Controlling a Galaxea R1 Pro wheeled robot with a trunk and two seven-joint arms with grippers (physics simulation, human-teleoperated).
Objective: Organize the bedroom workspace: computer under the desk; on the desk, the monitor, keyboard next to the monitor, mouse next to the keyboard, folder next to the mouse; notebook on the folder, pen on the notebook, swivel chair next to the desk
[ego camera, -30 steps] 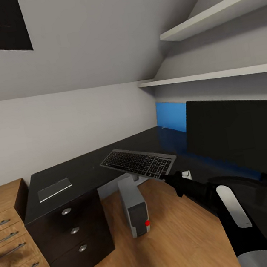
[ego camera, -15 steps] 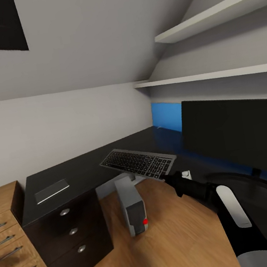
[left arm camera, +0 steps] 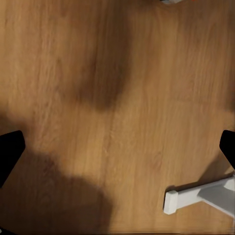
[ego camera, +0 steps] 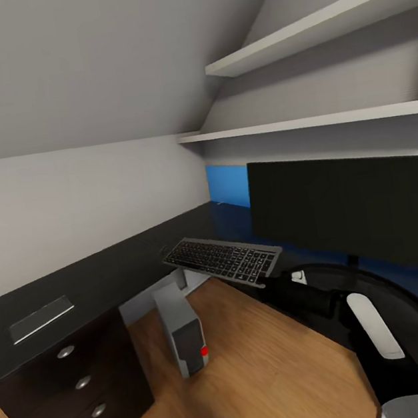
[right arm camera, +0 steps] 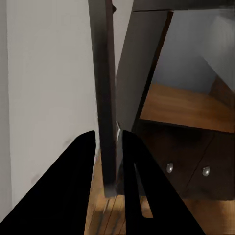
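The grey keyboard (ego camera: 223, 258) hangs level in the air over the inner corner of the black L-shaped desk (ego camera: 110, 268), in front of the big dark monitor (ego camera: 351, 213). My right gripper (ego camera: 269, 279) is shut on its near right end; in the right wrist view the keyboard's edge (right arm camera: 106, 107) runs between the two black fingers (right arm camera: 73, 181) of that gripper (right arm camera: 107, 147). The grey computer tower (ego camera: 181, 328) stands on the floor under the desk. My left gripper (left arm camera: 117, 147) is open above bare wooden floor.
A flat grey item (ego camera: 41, 318) lies on the desk's left wing, above a drawer unit (ego camera: 78, 385). White shelves (ego camera: 302, 32) hang over the monitor. A blue panel (ego camera: 227, 184) stands behind the desk. A white desk foot (left arm camera: 205, 196) lies below my left gripper.
The camera has swung to the right, so the desk, tower and drawers slid left in the picture. My right gripper kept hold of the keyboard, which now sits closer to the monitor.
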